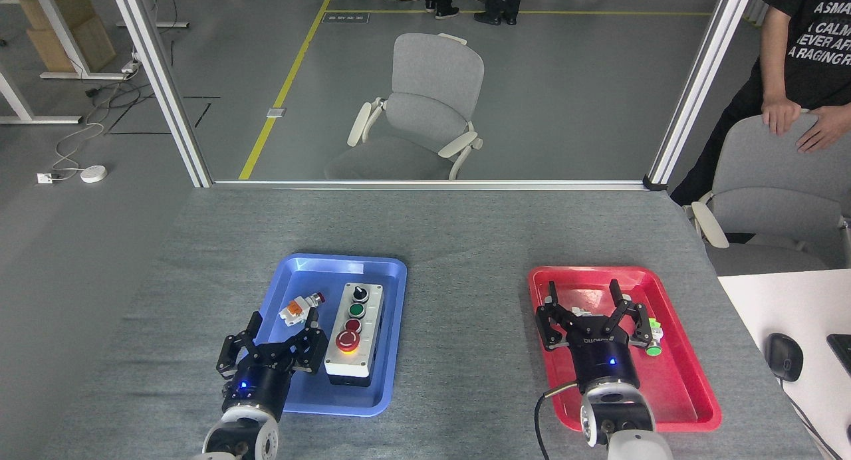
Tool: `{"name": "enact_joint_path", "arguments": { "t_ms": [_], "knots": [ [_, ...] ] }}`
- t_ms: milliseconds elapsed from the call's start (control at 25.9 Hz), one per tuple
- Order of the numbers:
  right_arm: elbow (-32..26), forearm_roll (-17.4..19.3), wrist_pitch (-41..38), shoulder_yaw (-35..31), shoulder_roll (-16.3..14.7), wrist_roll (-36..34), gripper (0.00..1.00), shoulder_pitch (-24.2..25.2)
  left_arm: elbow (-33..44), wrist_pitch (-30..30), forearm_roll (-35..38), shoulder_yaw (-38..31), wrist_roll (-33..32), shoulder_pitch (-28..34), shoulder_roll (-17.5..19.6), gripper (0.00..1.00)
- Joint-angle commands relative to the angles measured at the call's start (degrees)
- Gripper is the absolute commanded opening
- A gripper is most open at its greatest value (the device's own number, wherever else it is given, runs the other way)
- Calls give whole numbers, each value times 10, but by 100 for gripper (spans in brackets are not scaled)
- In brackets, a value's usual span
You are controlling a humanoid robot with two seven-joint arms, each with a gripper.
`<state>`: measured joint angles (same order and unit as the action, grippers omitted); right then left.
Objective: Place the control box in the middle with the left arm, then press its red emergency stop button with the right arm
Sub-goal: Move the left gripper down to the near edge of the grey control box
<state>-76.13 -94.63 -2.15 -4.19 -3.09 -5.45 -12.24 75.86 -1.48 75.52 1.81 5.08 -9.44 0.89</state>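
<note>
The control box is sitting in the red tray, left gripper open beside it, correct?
Not quite. The head view shows the control box in the blue tray, not the red tray. The left gripper is indeed open beside it.

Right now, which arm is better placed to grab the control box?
Left. Its tool hangs open just beside the control box in the blue tray; the right tool is over the red tray, far across the table.
</note>
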Motion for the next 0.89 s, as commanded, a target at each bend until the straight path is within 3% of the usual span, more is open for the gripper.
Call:
{"name": "enact_joint_path", "arguments": {
  "t_ms": [0,155,348,579,695,850],
  "knots": [
    [-1,-1,-5,0,2,0,98,0,1,2,1,0,2,-1,1,99],
    [0,4,3,3,-5,0,98,0,16,2,2,1,25,6,1,99],
    [0,2,7,4,-2,0,98,0,90,-5,-2,0,32,75,-3,99],
    [-1,3,0,1,0,1,98,0,96,-33,16,21,51,130,-2,99],
    [-1,3,5,1,-5,1,98,0,90,-9,76,45,53,135,-8,99],
    [4,5,19,5,-7,13,98,0,58,73,139,83,51,130,-22,99]
  ]
}}
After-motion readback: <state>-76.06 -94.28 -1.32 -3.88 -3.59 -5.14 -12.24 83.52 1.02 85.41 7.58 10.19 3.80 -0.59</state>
